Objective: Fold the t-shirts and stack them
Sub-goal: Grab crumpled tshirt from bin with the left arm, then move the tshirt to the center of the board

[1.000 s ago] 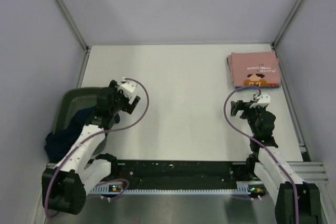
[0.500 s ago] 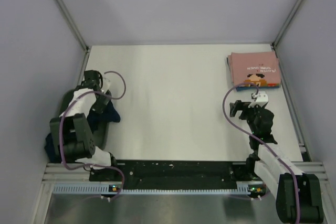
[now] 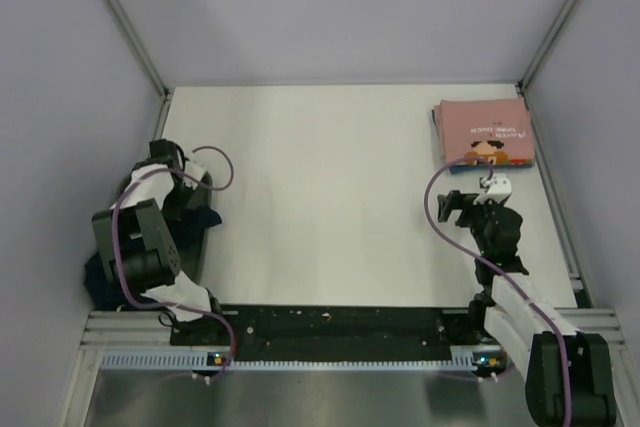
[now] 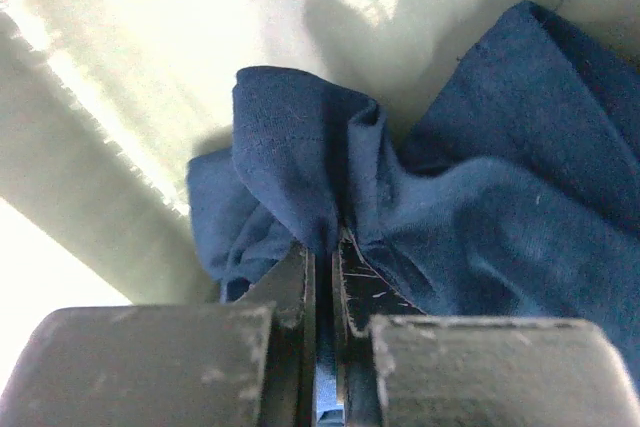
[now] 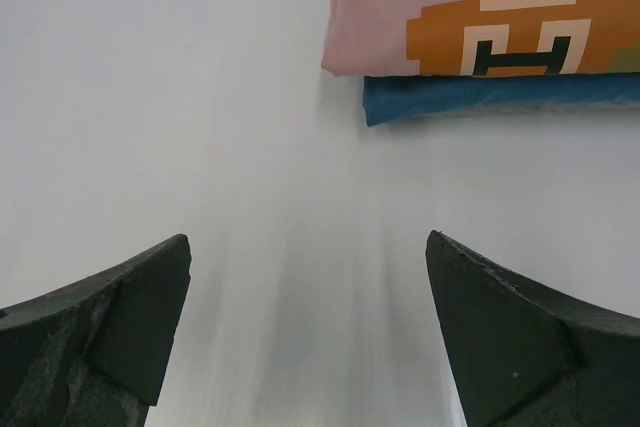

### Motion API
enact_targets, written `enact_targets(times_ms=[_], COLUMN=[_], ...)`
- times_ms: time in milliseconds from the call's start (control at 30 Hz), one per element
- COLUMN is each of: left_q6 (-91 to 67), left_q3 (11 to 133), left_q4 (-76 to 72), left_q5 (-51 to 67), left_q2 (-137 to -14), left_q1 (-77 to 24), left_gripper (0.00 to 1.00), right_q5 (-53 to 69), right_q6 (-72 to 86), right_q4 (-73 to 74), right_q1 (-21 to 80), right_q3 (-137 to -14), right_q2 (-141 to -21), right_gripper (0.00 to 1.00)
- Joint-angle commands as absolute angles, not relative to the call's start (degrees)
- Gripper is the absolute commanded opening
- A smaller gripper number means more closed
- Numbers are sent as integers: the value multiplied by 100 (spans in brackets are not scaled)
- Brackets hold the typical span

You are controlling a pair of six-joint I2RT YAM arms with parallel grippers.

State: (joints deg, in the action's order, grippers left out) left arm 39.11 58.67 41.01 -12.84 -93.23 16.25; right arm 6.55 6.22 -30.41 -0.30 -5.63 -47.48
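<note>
Left claw [image 4: 322, 247]: clenched on a bunched fold of the navy t-shirt [image 4: 500, 217]. The shirt lies crumpled at the table's [image 3: 330, 197] left edge, spilling over the dark green tray [image 3: 196, 252].

Right claw [image 5: 305, 242]: released, fingers spread wide, hanging over bare table near the right edge.

Pink t-shirt [image 3: 487, 132]: folded flat in the far right corner, cartoon face up, just beyond the right claw and not touching it.

The pink t-shirt [image 3: 485, 137] bears dark lettering [image 3: 498, 130] too small to read.
</note>
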Motion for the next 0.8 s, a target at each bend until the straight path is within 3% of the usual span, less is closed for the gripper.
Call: enact_targets(times_ms=[0,133,267,367,533,767], left_q6=[3929,3850,3780,3604,2893,2611], left_q3=[6099,6967,8242,8936,9940,9949], left_q4=[4044,4122,4763,4973,5563,4650], left_q5=[-1327,-916,1550,2398,3111,2540], left_q2=[-8107,-6885,-5891,-5564,-6475,-8118], left_q1=[1670,1539,1144,48,-1667,-3137], left_gripper=[0,0,0,0,0,0], right_q5=[633,606,834,1045,1922,3077], right_q6=[659,668,721,773,1063,1274], right_q4=[-3208,-3015,-2716,-2593,-2172,-732], right_q1=[-62,-62,-62,-62,-62,-62], right_q3=[-633,-729,-905,-975,-1422,-3039], right_q2=[-4623,-4597,-4387,-4123,-3666,-3603], right_gripper=[99,99,99,99,99,99])
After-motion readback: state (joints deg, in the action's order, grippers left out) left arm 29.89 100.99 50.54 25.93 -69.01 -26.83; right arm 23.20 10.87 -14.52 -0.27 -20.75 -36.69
